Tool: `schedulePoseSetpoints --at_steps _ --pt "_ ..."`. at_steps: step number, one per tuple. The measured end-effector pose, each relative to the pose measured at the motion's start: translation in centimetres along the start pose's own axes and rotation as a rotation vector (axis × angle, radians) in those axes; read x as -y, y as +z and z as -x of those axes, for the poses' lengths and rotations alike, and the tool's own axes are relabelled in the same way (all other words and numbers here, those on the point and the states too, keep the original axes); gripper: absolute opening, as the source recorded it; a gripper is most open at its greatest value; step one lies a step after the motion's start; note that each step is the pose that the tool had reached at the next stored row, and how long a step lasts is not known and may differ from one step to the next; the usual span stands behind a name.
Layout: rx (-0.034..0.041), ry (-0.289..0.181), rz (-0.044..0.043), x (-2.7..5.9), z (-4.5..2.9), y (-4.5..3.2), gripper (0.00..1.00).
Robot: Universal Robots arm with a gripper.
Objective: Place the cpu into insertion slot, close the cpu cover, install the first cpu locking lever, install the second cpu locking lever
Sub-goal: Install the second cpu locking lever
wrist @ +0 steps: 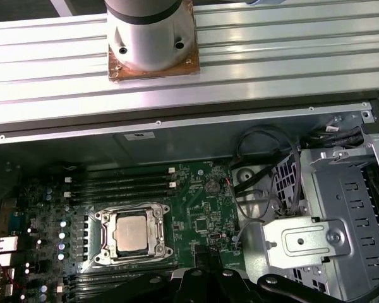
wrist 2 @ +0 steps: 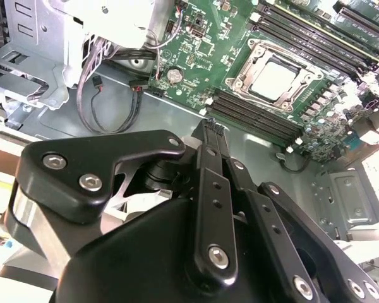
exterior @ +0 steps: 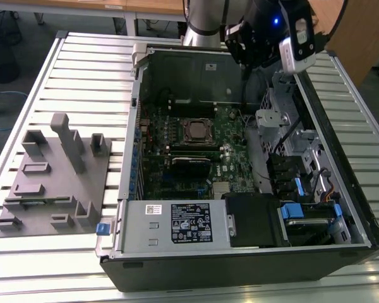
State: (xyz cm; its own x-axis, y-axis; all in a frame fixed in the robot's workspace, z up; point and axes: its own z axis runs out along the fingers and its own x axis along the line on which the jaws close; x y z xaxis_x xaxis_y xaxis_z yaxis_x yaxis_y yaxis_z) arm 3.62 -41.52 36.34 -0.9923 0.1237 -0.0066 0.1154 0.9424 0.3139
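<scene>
Since the cpu (wrist: pixel 131 231) already sits in the insertion slot (wrist: pixel 103 257) with the cpu cover (wrist: pixel 158 222) down, the pincer (wrist 2: pixel 210 126) hovers closed and empty above the board.

My arm (exterior: pixel 205 19) is a silver-grey tube; its round base (wrist: pixel 150 31) sits on a copper-coloured plate with bolt holes. My gripper (wrist 2: pixel 210 129) is matte black, its linkage bars studded with silver screws.

No legible print on any label.
</scene>
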Motion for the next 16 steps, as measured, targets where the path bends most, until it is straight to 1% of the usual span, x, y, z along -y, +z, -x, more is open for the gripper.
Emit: schedulePoseSetpoints --at_steps 7,10,15,16 --pt "0.001 0.0 -0.0083 -0.07 -0.07 -0.25 0.1" --pt "0.0011 0.0 -0.0085 0.05 -0.07 0.13 0.1" --pt "0.0011 0.0 -0.0086 0.06 -0.07 0.14 0.1" --pt "0.0013 0.0 -0.0098 0.06 -0.07 0.15 0.1"
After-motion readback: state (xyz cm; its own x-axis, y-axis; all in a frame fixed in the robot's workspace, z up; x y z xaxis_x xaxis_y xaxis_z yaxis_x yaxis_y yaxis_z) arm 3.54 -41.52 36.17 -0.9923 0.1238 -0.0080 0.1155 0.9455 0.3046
